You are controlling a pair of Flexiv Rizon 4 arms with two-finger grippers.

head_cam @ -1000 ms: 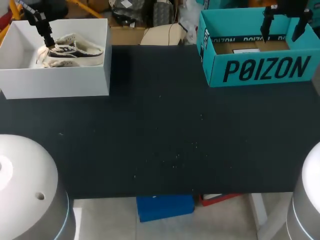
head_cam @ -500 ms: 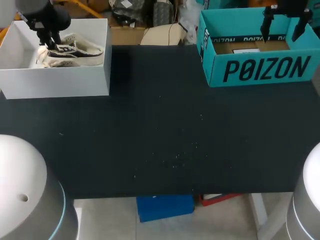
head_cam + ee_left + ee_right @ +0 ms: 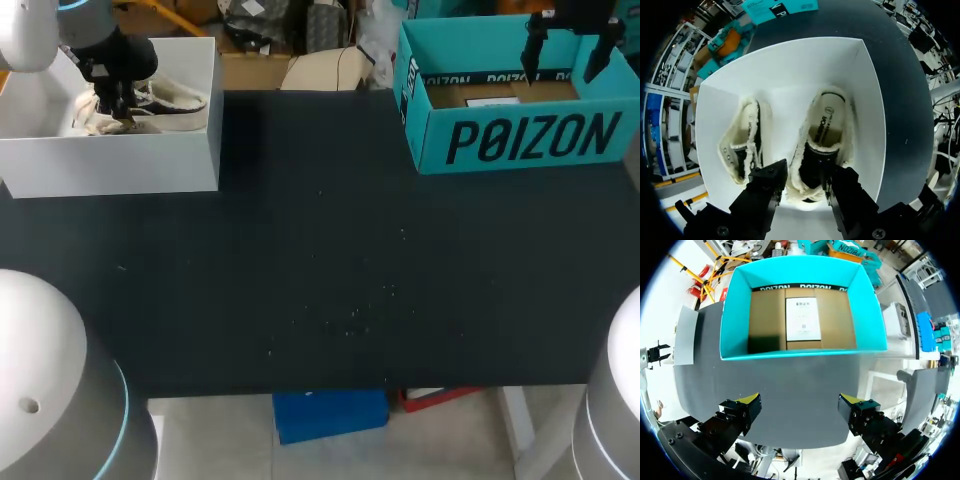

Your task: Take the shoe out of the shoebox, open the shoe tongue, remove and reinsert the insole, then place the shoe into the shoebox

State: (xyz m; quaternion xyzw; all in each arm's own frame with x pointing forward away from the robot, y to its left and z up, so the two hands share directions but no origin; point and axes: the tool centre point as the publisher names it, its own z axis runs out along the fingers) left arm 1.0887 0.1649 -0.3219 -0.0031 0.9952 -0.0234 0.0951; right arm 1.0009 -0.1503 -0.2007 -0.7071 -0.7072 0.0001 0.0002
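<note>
My left gripper [image 3: 118, 106] has dropped into the white box [image 3: 120, 165] and now hangs spread astride one end of a fleece-lined shoe [image 3: 824, 132], so lifting it out looks close; the left wrist view shows clearly a second shoe [image 3: 742, 145] alongside, while my right gripper [image 3: 565, 45] waits, fingers apart, over the teal shoebox [image 3: 520, 140].

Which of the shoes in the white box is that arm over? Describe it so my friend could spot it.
Start at the white box at the table's far left corner, where two fleece-lined shoes lie. The one meant is the shoe straight ahead of the left gripper. It sits upright with its insole facing up, and the other shoe sits upright beside it.
</note>
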